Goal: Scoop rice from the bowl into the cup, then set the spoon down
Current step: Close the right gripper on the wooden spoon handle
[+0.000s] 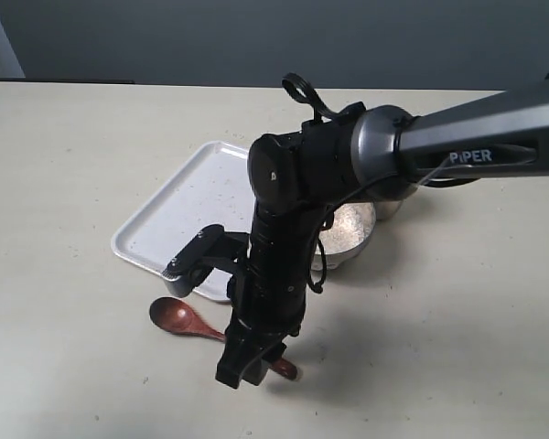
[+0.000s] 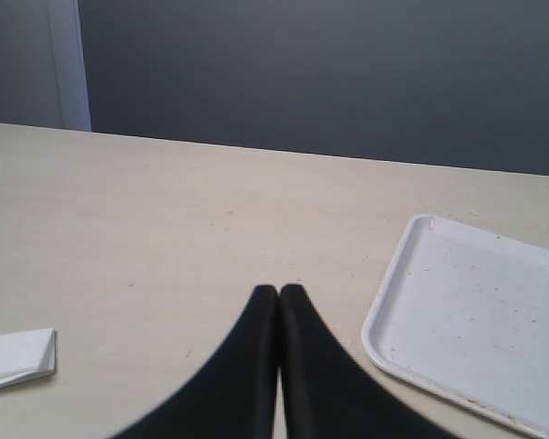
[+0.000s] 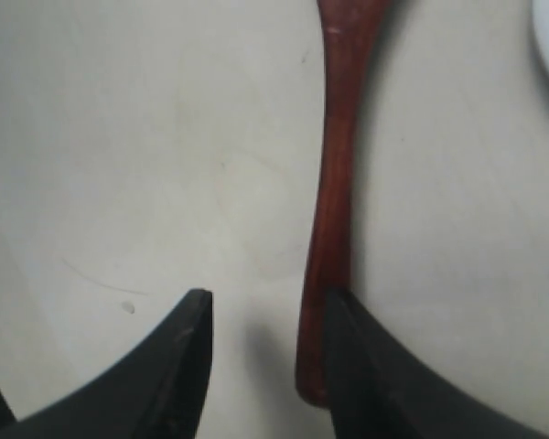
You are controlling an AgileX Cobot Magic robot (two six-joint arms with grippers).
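Observation:
The dark reddish-brown wooden spoon (image 1: 178, 316) lies flat on the table in front of the tray, its oval bowl to the left. My right gripper (image 1: 245, 375) hangs over the handle's end, open. In the right wrist view the handle (image 3: 334, 183) rests on the table against the inner side of one finger, and the rest of the gripper's (image 3: 270, 302) gap is empty. The steel bowl (image 1: 359, 251) with white rice (image 1: 346, 225) stands behind my right arm. Only a steel sliver of the cup (image 1: 390, 209) shows beside the bowl. My left gripper (image 2: 279, 291) is shut and empty, high over bare table.
A white tray (image 1: 178, 206) sits left of the bowl, with a few stray grains on it; it also shows in the left wrist view as a tray (image 2: 476, 320) beside the gripper. A folded white paper (image 2: 18, 357) lies on the table.

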